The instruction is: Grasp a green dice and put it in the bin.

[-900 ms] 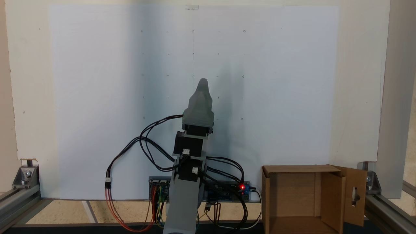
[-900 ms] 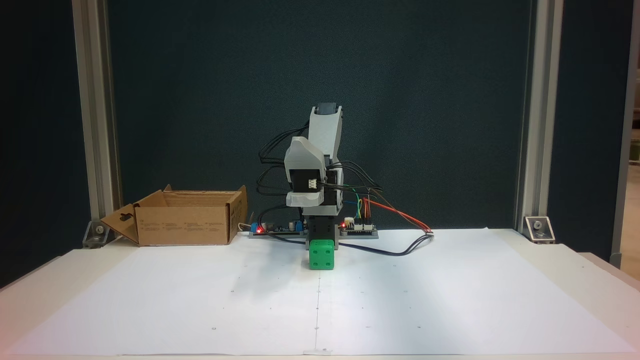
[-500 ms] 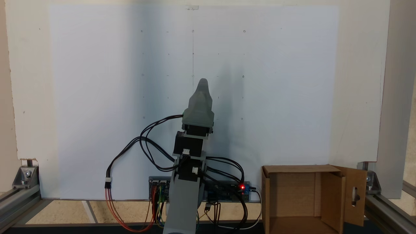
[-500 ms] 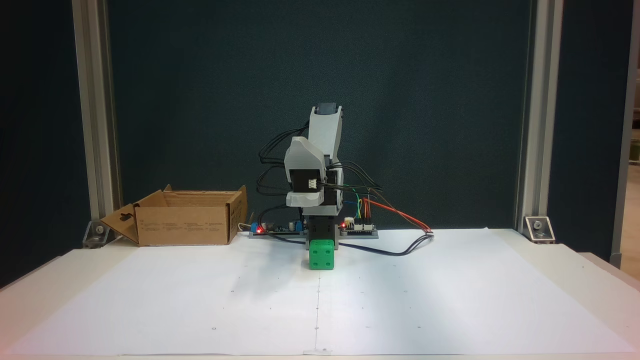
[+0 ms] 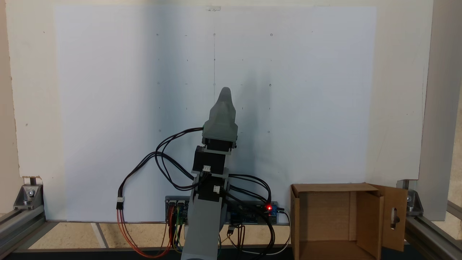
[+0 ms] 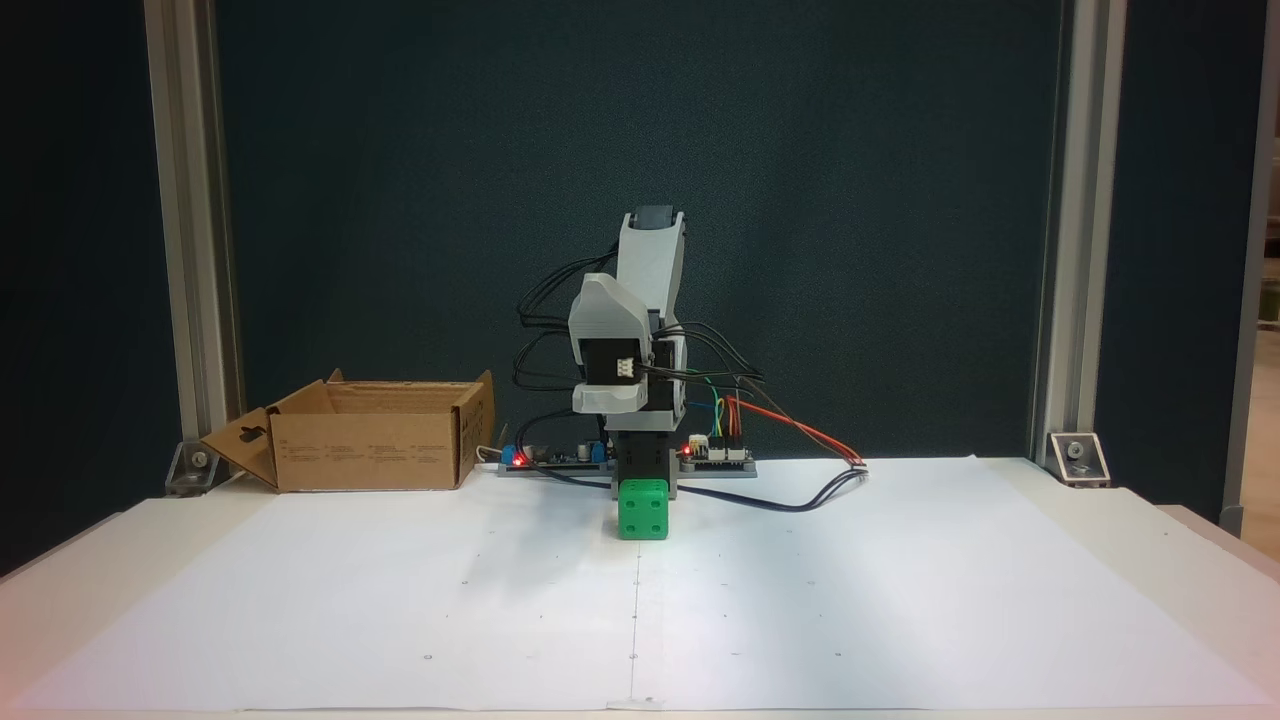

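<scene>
White paper sheet (image 6: 400,600); aluminium frame posts (image 6: 190,250).

Green dice (image 6: 642,509) is being seen sitting flat on the white paper, just in front of the arm's base, a face with four dark pips turned to the camera. Bin (image 6: 372,435), a brown cardboard box, is being shown open-topped at the table's back left, well apart from the dice; a flap with a slot cutout is sticking out. From above, the bin (image 5: 326,216) is being shown at lower right.

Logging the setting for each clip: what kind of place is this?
Probably a lab or workshop test bench: a white paper sheet marked with a dot grid, aluminium frame posts, and exposed circuit boards at the arm's base.
</scene>
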You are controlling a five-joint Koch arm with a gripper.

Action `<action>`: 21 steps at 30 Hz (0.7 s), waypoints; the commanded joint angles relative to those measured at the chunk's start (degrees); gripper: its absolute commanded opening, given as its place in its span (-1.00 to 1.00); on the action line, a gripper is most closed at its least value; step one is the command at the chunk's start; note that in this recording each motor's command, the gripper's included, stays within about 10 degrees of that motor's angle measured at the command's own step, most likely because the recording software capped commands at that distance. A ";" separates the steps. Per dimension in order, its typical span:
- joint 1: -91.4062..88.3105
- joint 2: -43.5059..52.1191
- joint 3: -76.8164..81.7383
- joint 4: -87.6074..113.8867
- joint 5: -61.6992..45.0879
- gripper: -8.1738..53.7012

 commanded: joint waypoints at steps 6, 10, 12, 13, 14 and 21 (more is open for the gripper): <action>-0.09 6.06 2.72 -2.20 0.53 0.77; -0.09 6.06 2.72 -2.29 0.35 0.77; -0.18 6.06 2.72 -2.20 0.35 0.77; -0.18 6.06 2.72 -2.29 0.35 0.77; -0.09 6.06 2.72 -2.29 0.35 0.77; -0.44 6.06 2.72 -2.29 0.53 0.79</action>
